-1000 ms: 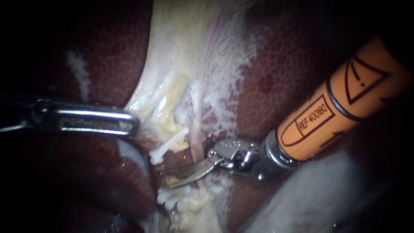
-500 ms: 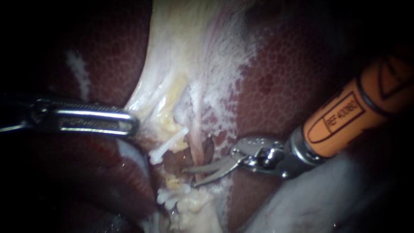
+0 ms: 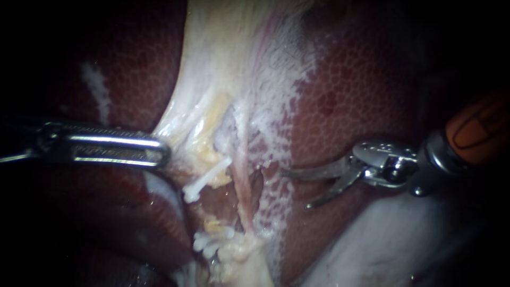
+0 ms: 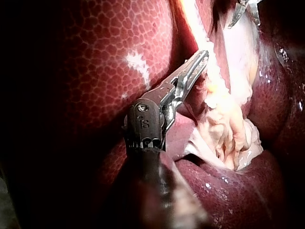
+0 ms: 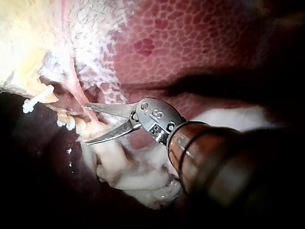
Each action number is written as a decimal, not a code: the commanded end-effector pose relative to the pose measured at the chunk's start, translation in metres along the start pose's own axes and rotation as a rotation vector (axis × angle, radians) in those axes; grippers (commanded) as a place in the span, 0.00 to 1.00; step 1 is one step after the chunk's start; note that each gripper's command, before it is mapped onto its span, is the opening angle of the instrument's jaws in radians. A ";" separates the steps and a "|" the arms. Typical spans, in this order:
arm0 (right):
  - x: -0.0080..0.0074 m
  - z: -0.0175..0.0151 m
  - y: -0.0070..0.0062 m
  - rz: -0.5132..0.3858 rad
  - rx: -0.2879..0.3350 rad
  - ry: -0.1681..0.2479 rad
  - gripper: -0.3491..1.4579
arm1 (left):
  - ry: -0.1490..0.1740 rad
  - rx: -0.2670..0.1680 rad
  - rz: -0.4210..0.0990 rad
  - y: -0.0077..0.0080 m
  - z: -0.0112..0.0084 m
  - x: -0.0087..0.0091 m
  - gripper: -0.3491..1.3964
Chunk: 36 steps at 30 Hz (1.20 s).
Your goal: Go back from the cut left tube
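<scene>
Right instrument (image 3: 296,188) drawn back from the cut left tube (image 3: 208,157). Over the last second its blades, which had lain at the gap between the tube's two ends, travelled away across the liver (image 3: 345,79) and stood well apart from the tube, spread and holding nothing. The tube lay parted, a white clip (image 3: 204,182) on its upper end. The left instrument (image 3: 162,151), just beside the tube on the opposite side, stayed clamped on the pale tissue (image 3: 212,64). The retreat appeared nearly complete.

Mottled red liver (image 3: 361,79) fills backdrop; light central, edges dark.
</scene>
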State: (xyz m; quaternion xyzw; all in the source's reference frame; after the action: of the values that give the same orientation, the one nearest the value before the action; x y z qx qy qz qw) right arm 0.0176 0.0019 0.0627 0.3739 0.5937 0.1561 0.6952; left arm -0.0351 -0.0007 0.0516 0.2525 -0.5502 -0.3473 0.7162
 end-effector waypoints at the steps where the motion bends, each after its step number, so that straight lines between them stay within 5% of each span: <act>1: 0.0001 -0.0001 0.0000 -0.041 -0.012 0.001 0.86 | 0.000 0.000 0.000 0.0000 0.0000 0.0000 0.00; 4: 0.0006 -0.0004 -0.0004 -0.128 -0.066 0.004 0.88 | 0.000 0.000 0.000 0.0000 0.0000 0.0000 0.00; 7: 0.0010 -0.0004 -0.0010 -0.215 -0.203 0.003 0.96 | 0.000 0.000 0.000 0.0001 0.0000 0.0000 0.00; 11: 0.0014 -0.0003 -0.0019 -0.279 -0.305 -0.012 0.98 | 0.000 0.000 0.000 0.0002 0.0000 0.0000 0.00; 26: 0.0030 -0.0017 -0.0022 -0.414 -0.411 -0.059 0.98 | 0.000 0.000 0.000 0.0003 0.0001 0.0000 0.00; 36: 0.0037 -0.0025 -0.0026 -0.423 -0.420 -0.065 0.98 | 0.000 -0.001 0.000 0.0006 0.0003 0.0001 0.00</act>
State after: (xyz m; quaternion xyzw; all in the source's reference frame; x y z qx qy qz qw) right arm 0.0155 0.0034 0.0582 0.0945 0.5904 0.1151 0.7932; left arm -0.0353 -0.0003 0.0522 0.2520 -0.5503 -0.3475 0.7162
